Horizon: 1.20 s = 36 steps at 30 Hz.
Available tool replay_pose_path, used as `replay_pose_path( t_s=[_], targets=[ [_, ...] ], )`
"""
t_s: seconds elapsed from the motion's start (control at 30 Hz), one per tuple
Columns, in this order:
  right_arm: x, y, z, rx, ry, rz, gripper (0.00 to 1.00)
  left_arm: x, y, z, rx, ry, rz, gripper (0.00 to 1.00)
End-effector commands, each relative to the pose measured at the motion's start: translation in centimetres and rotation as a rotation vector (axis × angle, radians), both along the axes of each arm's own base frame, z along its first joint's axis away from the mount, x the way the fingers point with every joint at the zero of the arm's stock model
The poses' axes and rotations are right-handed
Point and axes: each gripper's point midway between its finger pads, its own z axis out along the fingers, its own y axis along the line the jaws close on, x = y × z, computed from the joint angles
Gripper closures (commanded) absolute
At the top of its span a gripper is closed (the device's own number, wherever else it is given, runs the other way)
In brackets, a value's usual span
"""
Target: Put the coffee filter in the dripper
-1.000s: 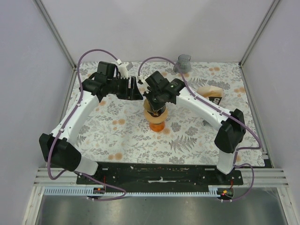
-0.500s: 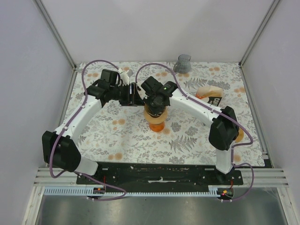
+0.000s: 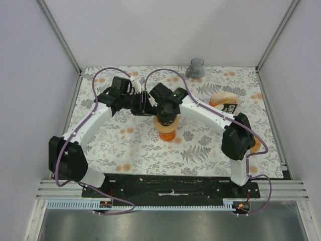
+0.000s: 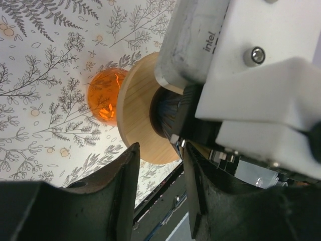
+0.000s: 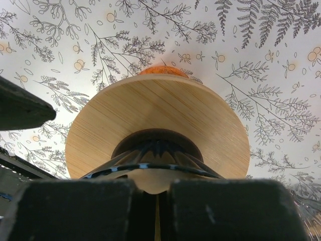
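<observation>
Right gripper (image 5: 153, 187) had its two fingers pressed together, tips at the near rim of the dripper (image 5: 150, 108). A thin pale strip showed in the slit btwn them, but I couldn't tell if it was paper or just wood behind. That arm rose from the near right, right elbow (image 3: 236, 141) jutting out to the side. Its long white link slanted back toward the centre, wrist folded down so the fingers pointed at the dripper from above.

Left gripper (image 4: 160, 153) was parted w/ nothing btwn the fingers, only the edge of the wood collar (image 4: 138, 115) & cloth showing through the gap. Left elbow (image 3: 67, 159) sat low at the near left, forearm running up & inward. The wrist bent to the right so the gripper aimed sideways at the dripper, close by the right wrist's grey camera (image 4: 193, 42) & white mount (image 4: 261, 75). Touching or not, couldn't tell.

Dripper was about mid-table on the floral cloth (image 3: 200, 148), w/ a dark ribbed cone (image 4: 164, 113) in the collar's centre & orange glass (image 4: 105, 96) on the collar's far side from the right fingers. Tan filter pack (image 3: 224, 99) w/ a black label lay well apart toward the right back, & a grey cup-like thing (image 3: 195, 68) stood at the back edge. Whether a coffee filter lay in the cone, I couldn't make out.
</observation>
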Motion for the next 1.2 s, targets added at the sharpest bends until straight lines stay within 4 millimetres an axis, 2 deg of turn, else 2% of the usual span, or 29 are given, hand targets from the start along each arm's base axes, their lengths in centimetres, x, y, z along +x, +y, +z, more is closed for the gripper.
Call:
replay_pose_path(
  t_s=[0.0,0.1,0.2,0.3,0.43,0.57,0.7,0.9,1.03,1.17],
  targets=[
    [0.6,0.6,-2.2,-0.036,-0.001,0.013,1.00,-0.5,-1.4,0.2,-0.055,0.032,-0.033,0.55],
    [0.6,0.4,-2.7,-0.048,0.005,0.015,1.00,-0.2,-1.3,1.0,-0.050,0.009,-0.034,0.56],
    [0.4,0.7,-2.9,-0.033,0.012,0.025,1.00,0.3,-0.8,2.7,-0.047,-0.039,-0.024,0.56],
    [0.3,0.8,-2.8,-0.014,0.019,0.027,1.00,0.5,-0.3,3.8,-0.072,-0.056,-0.011,0.52],
    [0.4,1.2,-2.3,0.006,0.015,0.029,1.00,0.0,-0.8,3.8,-0.109,-0.037,-0.020,0.47],
    [0.5,1.5,-1.6,0.026,0.008,0.030,1.00,0.1,-0.9,2.9,-0.117,-0.013,-0.017,0.46],
    [0.7,1.8,-0.5,0.050,-0.011,0.030,1.00,0.0,-1.2,1.4,-0.108,0.021,-0.017,0.56],
    [1.3,2.0,3.4,0.115,-0.089,0.036,1.00,-0.2,-1.0,0.6,-0.096,0.024,-0.019,0.78],
    [1.8,1.9,5.7,0.162,-0.137,0.030,1.00,-0.2,-0.9,0.4,-0.086,0.021,-0.016,0.83],
    [2.0,1.5,7.1,0.192,-0.157,0.030,1.00,-0.2,-0.8,0.5,-0.078,0.012,-0.013,0.85]
  ],
)
